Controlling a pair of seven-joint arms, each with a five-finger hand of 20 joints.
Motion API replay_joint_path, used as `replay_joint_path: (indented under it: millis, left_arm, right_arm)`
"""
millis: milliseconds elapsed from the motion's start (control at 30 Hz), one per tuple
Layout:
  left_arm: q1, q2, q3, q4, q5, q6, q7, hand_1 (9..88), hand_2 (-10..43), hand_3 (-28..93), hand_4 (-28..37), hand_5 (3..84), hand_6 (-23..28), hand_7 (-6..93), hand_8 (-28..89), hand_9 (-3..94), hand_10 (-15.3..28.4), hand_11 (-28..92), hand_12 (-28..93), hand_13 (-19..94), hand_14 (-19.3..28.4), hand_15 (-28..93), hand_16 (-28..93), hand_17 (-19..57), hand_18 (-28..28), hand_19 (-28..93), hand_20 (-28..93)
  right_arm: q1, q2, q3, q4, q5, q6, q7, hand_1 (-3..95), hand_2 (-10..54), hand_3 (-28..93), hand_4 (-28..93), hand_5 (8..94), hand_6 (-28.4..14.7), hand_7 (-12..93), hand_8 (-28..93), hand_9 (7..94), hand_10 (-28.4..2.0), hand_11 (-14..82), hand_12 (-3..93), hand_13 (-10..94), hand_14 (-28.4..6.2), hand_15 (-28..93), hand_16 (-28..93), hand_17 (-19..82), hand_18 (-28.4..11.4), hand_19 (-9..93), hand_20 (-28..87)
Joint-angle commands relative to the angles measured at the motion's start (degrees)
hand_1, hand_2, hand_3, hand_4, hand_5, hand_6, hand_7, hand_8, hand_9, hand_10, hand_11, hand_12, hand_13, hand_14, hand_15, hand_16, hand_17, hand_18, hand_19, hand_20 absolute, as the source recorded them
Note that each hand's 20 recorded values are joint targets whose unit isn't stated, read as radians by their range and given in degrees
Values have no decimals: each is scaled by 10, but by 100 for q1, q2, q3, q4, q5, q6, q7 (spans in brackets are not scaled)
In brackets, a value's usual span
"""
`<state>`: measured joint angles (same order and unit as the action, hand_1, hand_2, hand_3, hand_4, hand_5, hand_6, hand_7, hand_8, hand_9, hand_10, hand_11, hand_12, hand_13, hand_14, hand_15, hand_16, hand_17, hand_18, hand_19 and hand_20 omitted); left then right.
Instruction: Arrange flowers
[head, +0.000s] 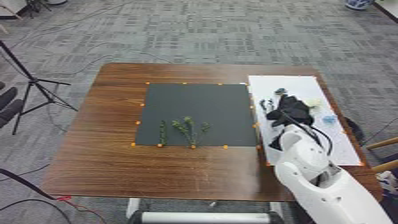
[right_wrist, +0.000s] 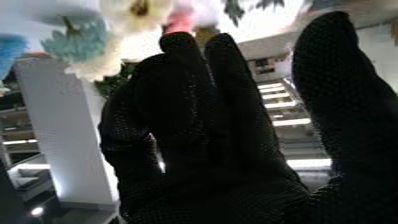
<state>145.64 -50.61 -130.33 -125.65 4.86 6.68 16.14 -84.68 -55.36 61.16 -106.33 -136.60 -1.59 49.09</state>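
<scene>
The right hand (head: 293, 112) is low over the white board (head: 345, 152) at the right side of the brown table (head: 98, 165), palm and fingers among the flowers there. Its fingers are partly curled, with the thumb standing wide of them, and I can't see anything held between. A blue flower (head: 330, 120) and a cream flower (head: 313, 103) lie on the board beside that hand, with a small bluish flower (head: 281, 91) beyond its fingers. From the right wrist, a pale teal flower (right_wrist: 75, 42) and a pink flower (right_wrist: 180, 20) show near the fingertips; whether the glove touches either, I can't tell. On the dark mat (head: 197, 102), left of the board, three green sprigs (head: 188, 131) lie side by side near the edge closest to the robot, the middle one bushiest. Small orange marks (head: 138, 122) run around the mat's edges. Out past the table's left side is the left hand (head: 9, 107), its fingers loosely extended, near a black tripod (head: 34, 82).
</scene>
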Motion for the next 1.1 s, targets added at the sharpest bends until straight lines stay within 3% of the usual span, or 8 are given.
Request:
replay_joint_path:
  millis: [33,133,433,667,733,800,900,1100]
  left_arm:
    - [15,-38,74,-29,-11,17,34,250,136,686,-283,382,90,60,-56,322,140,97,139,236,146,214,-6,-26,125,212,108]
    - [1,-27,102,-25,-90,17,59,250,136,686,-283,383,90,60,-56,321,140,96,139,235,147,214,-6,-26,125,212,108]
    - [53,-60,73,-56,-80,1,33,252,137,686,-283,383,90,61,-56,320,139,96,139,236,146,215,-6,-26,125,212,108]
    - [74,-71,80,-67,-81,10,21,251,137,685,-283,383,90,61,-56,321,140,97,139,236,146,216,-6,-26,125,212,108]
    - [21,-44,118,-40,-82,19,-4,250,137,685,-283,383,90,61,-57,321,140,97,139,236,146,216,-6,-26,125,212,108]
    - [32,-45,114,-45,-84,41,-17,250,137,685,-283,383,90,62,-56,321,140,98,139,235,146,216,-7,-26,125,213,108]
    - [14,-20,115,-29,-85,55,-40,250,138,685,-283,383,90,61,-57,321,141,98,139,236,146,216,-6,-26,125,213,108]
    - [20,-7,91,-23,-73,47,-92,249,138,686,-283,383,90,60,-56,321,141,98,138,236,147,217,-7,-26,125,212,108]
  right_arm:
    - [202,-151,-119,315,-159,-301,-6,444,-95,691,-261,660,-108,112,-70,687,-214,149,161,729,-114,667,277,371,-284,912,342]
    - [243,-178,-142,460,-136,-290,21,446,-95,691,-274,647,-116,98,-73,678,-214,145,159,723,-112,668,279,368,-284,910,343]
    - [383,-284,-323,780,-163,-688,34,483,-95,675,-282,646,-117,94,-67,679,-212,152,160,719,-109,670,273,367,-284,908,343]
    - [354,-333,-431,796,-180,-1039,-34,525,-95,674,-283,721,-67,149,-71,762,-173,212,186,738,-107,698,299,374,-284,909,356]
    - [333,-352,-410,778,-86,-1071,-2,559,-95,623,-283,749,-60,158,45,798,-152,189,255,751,-107,696,318,382,-284,907,372]
    - [314,-383,-380,764,25,-1044,26,608,-95,565,-282,779,-60,155,105,832,-140,160,313,763,-103,695,326,388,-284,907,375]
    - [276,-407,-313,725,279,-825,111,611,-95,614,-276,825,-46,165,143,885,-124,144,386,794,-93,689,337,410,-284,915,374]
    - [139,-436,3,400,1176,-231,228,613,-95,651,-273,852,-30,184,179,918,-111,173,402,852,-60,642,343,440,-284,920,360]
